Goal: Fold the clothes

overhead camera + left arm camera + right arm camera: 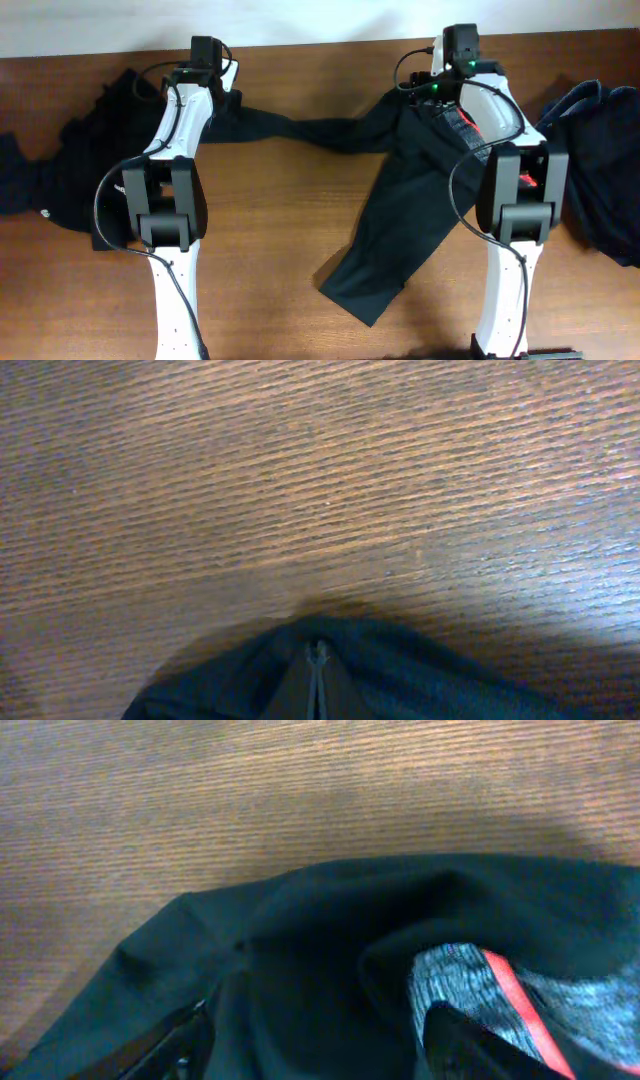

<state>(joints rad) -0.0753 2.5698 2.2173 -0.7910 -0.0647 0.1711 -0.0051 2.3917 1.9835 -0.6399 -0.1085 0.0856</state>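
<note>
Black long trousers (pixel 400 190) lie spread across the table; one leg stretches left and the other runs toward the front edge. My left gripper (pixel 318 652) is shut on the dark cloth of the left leg's end (pixel 240 108). My right gripper (pixel 325 1040) stands open over the bunched waist (pixel 330 920), a finger (pixel 185 1035) on each side of the black fabric. The speckled grey waistband (pixel 460 985) with its red stripe (pixel 510 995) lies by the right finger. The same red lining (pixel 462 125) shows in the overhead view under the right arm.
A heap of dark clothes (pixel 60 170) lies at the left edge, partly under the left arm. A navy garment (pixel 600 170) is piled at the right edge. Bare wooden table (pixel 290 220) shows between the arms.
</note>
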